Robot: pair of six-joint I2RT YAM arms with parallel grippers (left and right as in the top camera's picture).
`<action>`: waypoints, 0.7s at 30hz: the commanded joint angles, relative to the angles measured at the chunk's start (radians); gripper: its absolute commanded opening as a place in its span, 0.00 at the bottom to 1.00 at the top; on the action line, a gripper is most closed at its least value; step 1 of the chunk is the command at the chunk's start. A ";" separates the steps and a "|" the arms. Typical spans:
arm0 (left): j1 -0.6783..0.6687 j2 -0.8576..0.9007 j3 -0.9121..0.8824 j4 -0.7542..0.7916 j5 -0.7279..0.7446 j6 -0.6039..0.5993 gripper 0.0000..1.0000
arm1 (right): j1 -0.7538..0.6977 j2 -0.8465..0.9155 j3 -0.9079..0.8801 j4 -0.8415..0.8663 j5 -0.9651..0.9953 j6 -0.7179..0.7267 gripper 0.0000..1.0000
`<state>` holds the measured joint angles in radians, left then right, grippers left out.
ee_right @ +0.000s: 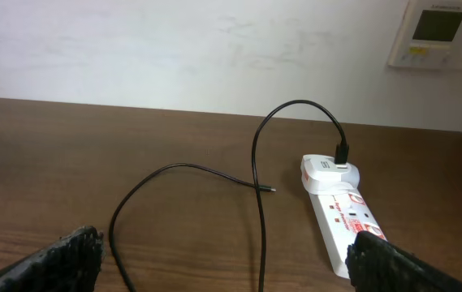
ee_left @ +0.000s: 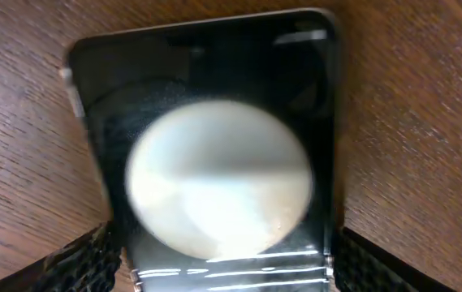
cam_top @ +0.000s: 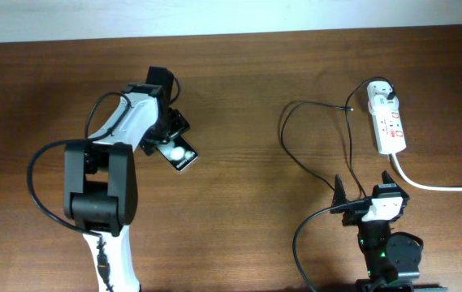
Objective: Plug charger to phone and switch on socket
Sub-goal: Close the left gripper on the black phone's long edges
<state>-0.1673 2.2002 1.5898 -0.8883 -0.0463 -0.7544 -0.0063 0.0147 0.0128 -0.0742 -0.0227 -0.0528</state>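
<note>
though the phone (cam_top: 180,154) is half hidden overhead, the left gripper (ee_left: 222,255) straddles it, pinch unclear; the right gripper (ee_right: 226,255) is spread wide, empty.

No word, brand or number is coming out clearly enough to read. The socket (ee_right: 349,221), lying at about 4 o'clock in the right wrist view, is carrying small red printed marks along its top, but they are appearing too small to make out. In the overhead view they are showing only as red dots. The wall panel (ee_right: 438,32) at 1 o'clock is showing a pale green display with a row of tiny marks under it, all illegible. The phone (ee_left: 214,73) is showing one large white round spot in the left wrist view, blurred, with no legible letters.
</note>
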 commanded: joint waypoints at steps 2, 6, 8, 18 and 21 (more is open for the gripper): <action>-0.038 0.157 -0.069 0.013 0.158 -0.004 0.77 | 0.006 -0.008 -0.007 -0.001 0.006 0.001 0.99; -0.042 0.157 -0.069 0.005 0.158 0.199 0.72 | 0.006 -0.008 -0.007 -0.001 0.006 0.001 0.99; -0.042 0.157 -0.069 -0.001 0.158 0.344 0.72 | 0.006 -0.008 -0.007 -0.001 0.006 0.001 0.98; -0.041 0.157 -0.069 -0.069 0.159 0.252 0.99 | 0.006 -0.008 -0.007 -0.001 0.006 0.001 0.99; -0.040 0.157 -0.069 -0.079 0.174 0.196 0.99 | 0.006 -0.008 -0.007 -0.001 0.006 0.001 0.99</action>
<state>-0.2058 2.2089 1.6058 -0.9508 -0.0151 -0.4873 -0.0063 0.0147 0.0128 -0.0742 -0.0231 -0.0521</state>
